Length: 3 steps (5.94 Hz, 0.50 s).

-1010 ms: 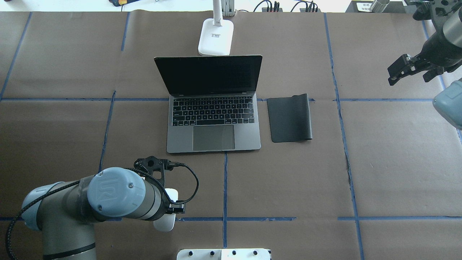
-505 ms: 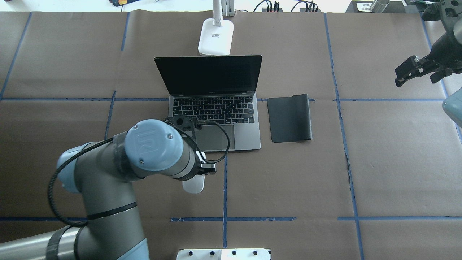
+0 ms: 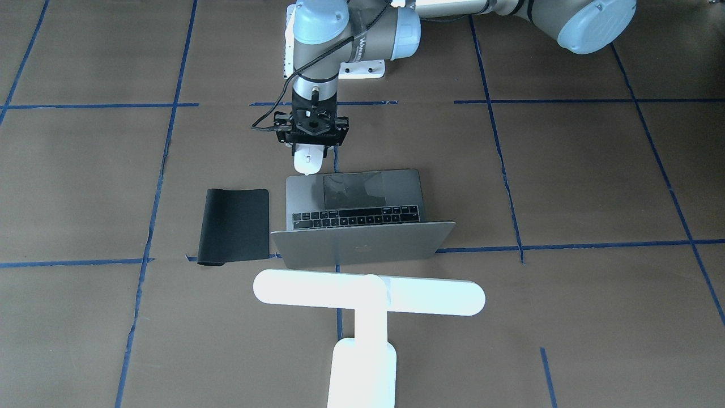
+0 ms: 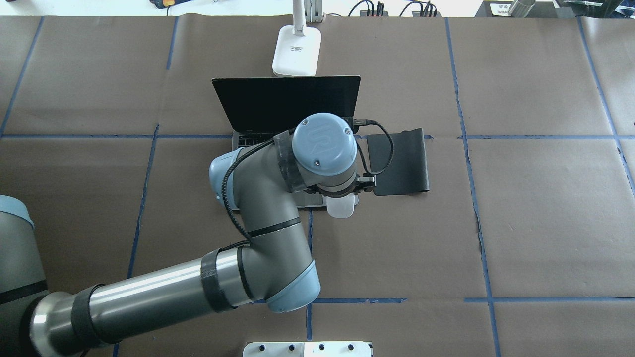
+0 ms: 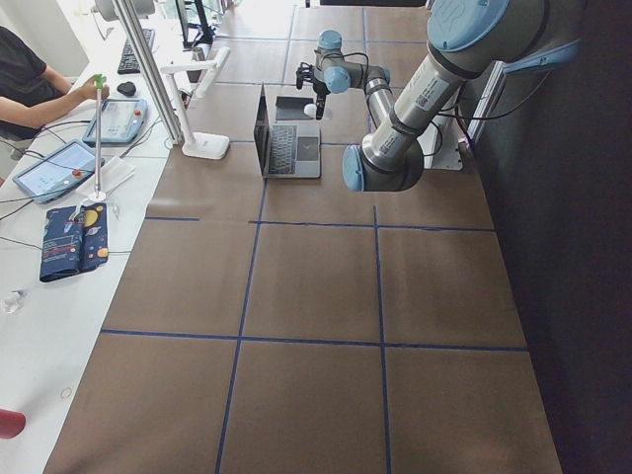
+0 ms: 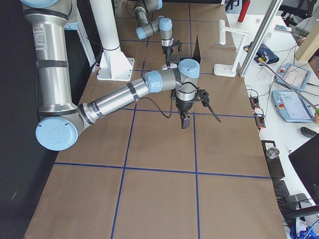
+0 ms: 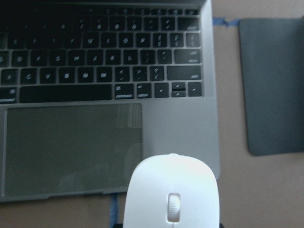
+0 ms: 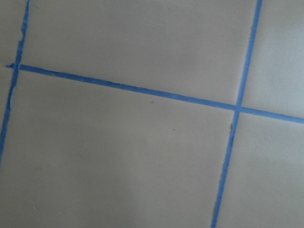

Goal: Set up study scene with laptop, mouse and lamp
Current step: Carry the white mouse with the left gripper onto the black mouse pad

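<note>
1. Left tool (image 3: 309, 152) is clenched on the mouse (image 7: 172, 194), whose rounded end shows beyond the fingers.
2. We see the mouse carried over the laptop (image 7: 180, 126), at its front edge near the right corner, seemingly clear of the bench (image 4: 521, 223).
3. We judge the mouse light, rigid and glossy, so slippery. A firm pinch across its side flanks suits it, not its top.
4. Just right of the laptop lies a thin black mat (image 4: 404, 163), its whole right edge curled over.
5. Behind the open laptop stands the lamp (image 3: 368, 294).
6. Our right tool (image 6: 185, 121) hangs over bare bench. It is open.
</note>
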Motion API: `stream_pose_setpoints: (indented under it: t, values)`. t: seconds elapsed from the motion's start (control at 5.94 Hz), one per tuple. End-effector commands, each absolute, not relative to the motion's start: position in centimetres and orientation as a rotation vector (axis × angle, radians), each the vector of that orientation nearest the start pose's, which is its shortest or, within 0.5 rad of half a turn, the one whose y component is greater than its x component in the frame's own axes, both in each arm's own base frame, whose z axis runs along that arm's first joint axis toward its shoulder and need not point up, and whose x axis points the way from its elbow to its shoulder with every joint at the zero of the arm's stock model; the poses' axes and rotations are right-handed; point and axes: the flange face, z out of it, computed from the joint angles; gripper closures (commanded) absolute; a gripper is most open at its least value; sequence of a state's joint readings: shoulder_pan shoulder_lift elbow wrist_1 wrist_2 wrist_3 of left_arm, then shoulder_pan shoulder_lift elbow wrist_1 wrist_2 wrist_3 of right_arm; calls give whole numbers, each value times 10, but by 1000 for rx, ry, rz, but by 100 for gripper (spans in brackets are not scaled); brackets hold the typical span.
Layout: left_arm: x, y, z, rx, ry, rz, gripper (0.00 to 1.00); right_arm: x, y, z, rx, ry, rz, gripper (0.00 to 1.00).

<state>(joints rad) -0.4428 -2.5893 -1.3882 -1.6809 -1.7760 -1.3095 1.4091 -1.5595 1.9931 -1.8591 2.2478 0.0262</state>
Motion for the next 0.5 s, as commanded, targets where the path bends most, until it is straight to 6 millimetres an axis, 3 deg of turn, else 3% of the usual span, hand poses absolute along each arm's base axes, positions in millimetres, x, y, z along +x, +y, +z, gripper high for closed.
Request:
stream_pose_setpoints:
  t: [0.0,0.34]
  values:
    - [688,-479,36,175,979,-94,84,52,-438,532,90,-699,-232,0]
    - [713,-500,31,187,996,-100,84,53,-438,534,86,-698,-226,0]
